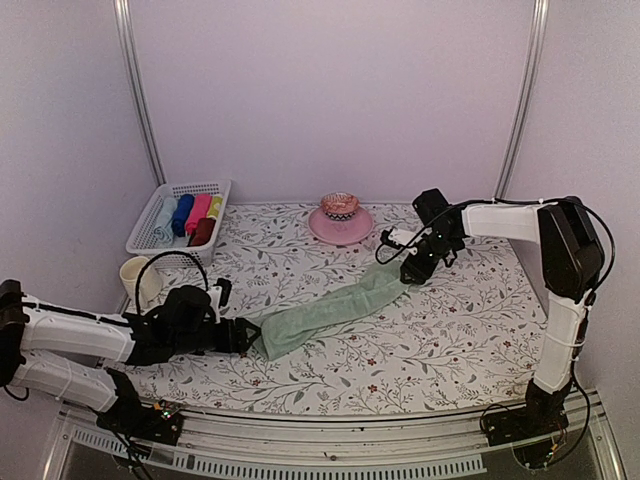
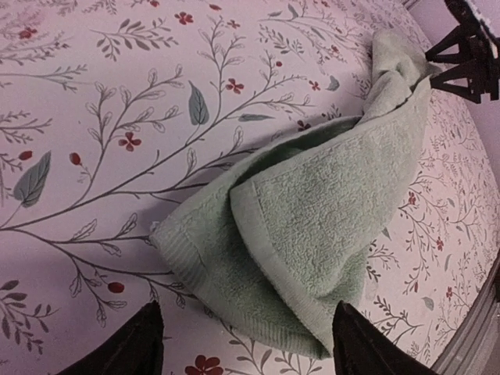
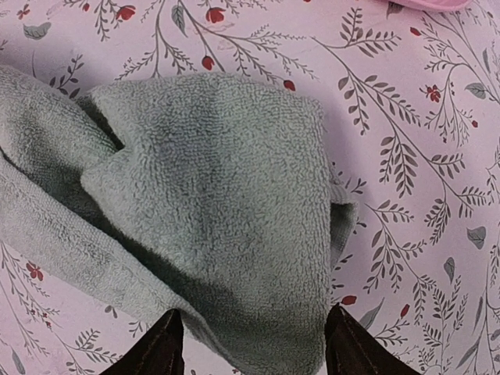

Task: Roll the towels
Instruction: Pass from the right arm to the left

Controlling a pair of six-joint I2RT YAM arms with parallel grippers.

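The counter (image 1: 450, 330) is viewed whole from high above its near edge, while the green towel (image 1: 330, 310) is shared close-up by both downward-tilted wrist views.

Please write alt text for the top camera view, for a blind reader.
A pale green towel lies stretched diagonally on a floral table cover, with the left pincer at its near end and the right pincer at its far end. Behind stand a basket of rolled cloths and a pink dish.
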